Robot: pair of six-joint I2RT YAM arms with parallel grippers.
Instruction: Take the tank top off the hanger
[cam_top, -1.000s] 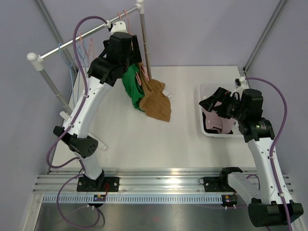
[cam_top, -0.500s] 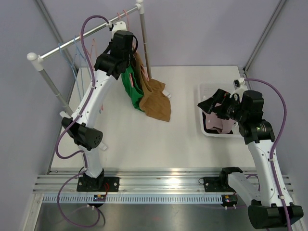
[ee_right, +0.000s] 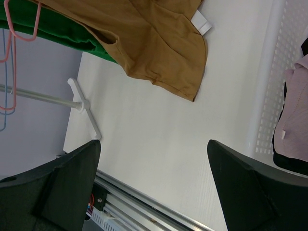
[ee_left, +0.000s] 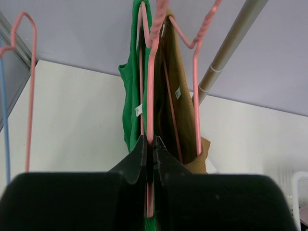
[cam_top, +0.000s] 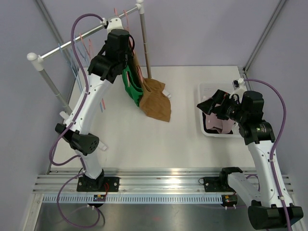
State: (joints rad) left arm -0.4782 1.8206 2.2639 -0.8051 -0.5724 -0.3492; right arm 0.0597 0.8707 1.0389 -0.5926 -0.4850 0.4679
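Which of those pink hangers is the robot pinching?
The middle pink hanger, between the green top and brown top; the jaws clamp its wire. The empty pink hanger hangs apart.

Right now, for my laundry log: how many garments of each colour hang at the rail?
Green garment: 1
Brown garment: 1
Total: 2

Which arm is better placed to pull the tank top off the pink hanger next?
Right, probably. The left fingers are shut on the pink wire hanger, so that arm is busy. The right fingers are open and empty, facing the hanging garments from over by the white plastic basket.
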